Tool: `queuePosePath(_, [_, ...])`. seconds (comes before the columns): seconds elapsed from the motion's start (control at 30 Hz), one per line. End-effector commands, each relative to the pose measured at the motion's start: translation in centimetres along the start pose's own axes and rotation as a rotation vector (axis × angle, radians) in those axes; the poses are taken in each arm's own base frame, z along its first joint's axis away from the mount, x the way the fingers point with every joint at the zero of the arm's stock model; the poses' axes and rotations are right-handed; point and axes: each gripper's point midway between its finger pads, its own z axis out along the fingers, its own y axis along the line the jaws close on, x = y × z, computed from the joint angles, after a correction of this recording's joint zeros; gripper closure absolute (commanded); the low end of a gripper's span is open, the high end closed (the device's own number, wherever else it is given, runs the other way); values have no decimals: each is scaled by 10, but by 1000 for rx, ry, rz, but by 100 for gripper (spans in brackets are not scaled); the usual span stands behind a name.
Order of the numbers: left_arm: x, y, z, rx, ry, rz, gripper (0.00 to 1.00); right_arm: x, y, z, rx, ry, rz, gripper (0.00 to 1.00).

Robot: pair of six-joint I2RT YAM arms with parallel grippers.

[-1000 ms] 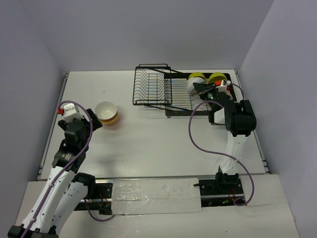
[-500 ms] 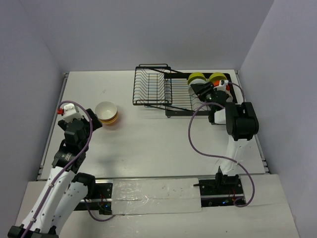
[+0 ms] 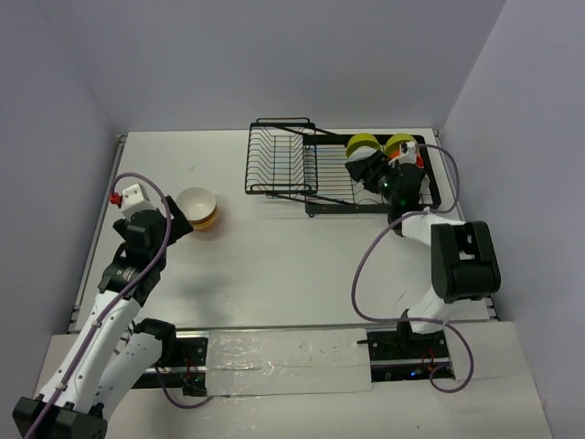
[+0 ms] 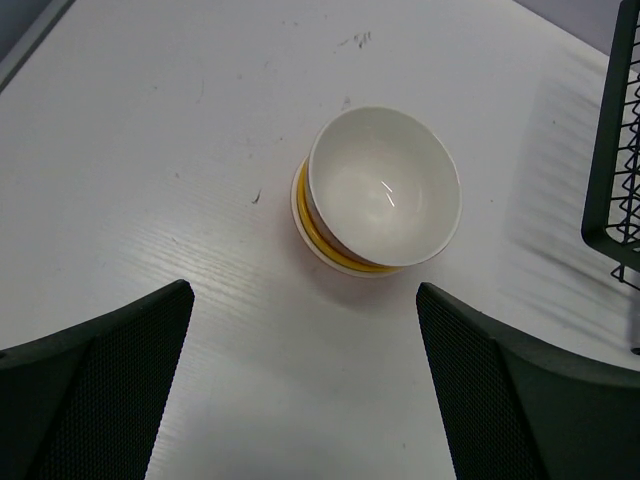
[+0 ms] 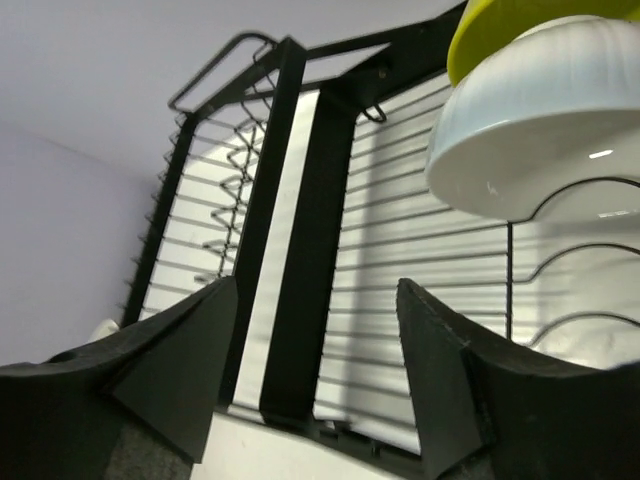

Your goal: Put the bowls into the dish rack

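Left gripper (image 4: 302,296) gapes empty; the white bowl (image 4: 383,190) sits at twelve o'clock, open table (image 4: 150,150) around it, dish rack (image 3: 281,165) edge at three. Right gripper (image 5: 315,290) stands parted, empty, over the rack; a racked bowl (image 5: 540,130) at two is cut off.

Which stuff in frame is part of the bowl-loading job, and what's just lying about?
Job:
- dish rack
- lime-green bowls and white bowl, all in the rack
- stacked bowls on the table, not yet loaded

Lying about:
- purple cable
- scuff marks
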Motion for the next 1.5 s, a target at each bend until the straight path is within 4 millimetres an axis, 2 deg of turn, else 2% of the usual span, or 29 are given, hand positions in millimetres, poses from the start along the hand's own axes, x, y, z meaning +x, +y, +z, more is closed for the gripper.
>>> queuePosePath(0.0, [-11, -16, -3, 19, 41, -69, 1, -2, 11, -16, 43, 65, -139, 26])
queuePosePath(0.17, [-15, -35, 12, 4, 141, -47, 1, -14, 37, -49, 88, 122, -230, 22])
queuePosePath(0.27, [-8, -36, 31, -39, 221, -23, 1, -19, 55, -76, 107, 127, -309, 13])
queuePosePath(0.33, [-6, -28, 42, -72, 259, -24, 2, -18, 62, -87, 103, 126, -332, 11])
queuePosePath(0.37, [-2, -28, 50, -79, 293, -18, 2, -15, 65, -93, 97, 129, -350, 2])
queuePosePath(0.4, [0, -25, 55, -83, 314, -16, 2, -20, 73, -102, 83, 104, -364, 1])
queuePosePath(0.7, [20, -12, 88, -156, 451, 41, 3, -19, 90, -148, 53, 56, -418, 0])
queuePosePath(0.8, [23, -11, 96, -164, 469, 54, 11, -18, 88, -155, 62, 45, -432, 0])
queuePosePath(1.03, [30, -15, 112, -144, 513, 64, 36, -14, 85, -163, 71, 52, -454, 0])
queuePosePath(1.17, [35, -17, 120, -142, 533, 72, 46, -15, 87, -166, 61, 51, -463, 0])
queuePosePath(1.2, [36, -18, 121, -138, 535, 74, 53, -14, 89, -166, 56, 55, -465, 0])
queuePosePath(1.3, [37, -18, 124, -135, 540, 82, 63, -14, 89, -167, 52, 58, -472, 0])
queuePosePath(1.33, [38, -18, 125, -138, 541, 83, 72, -14, 89, -167, 53, 60, -475, 0])
queuePosePath(1.47, [30, -23, 124, -117, 534, 84, 94, -14, 87, -169, 65, 62, -485, 0])
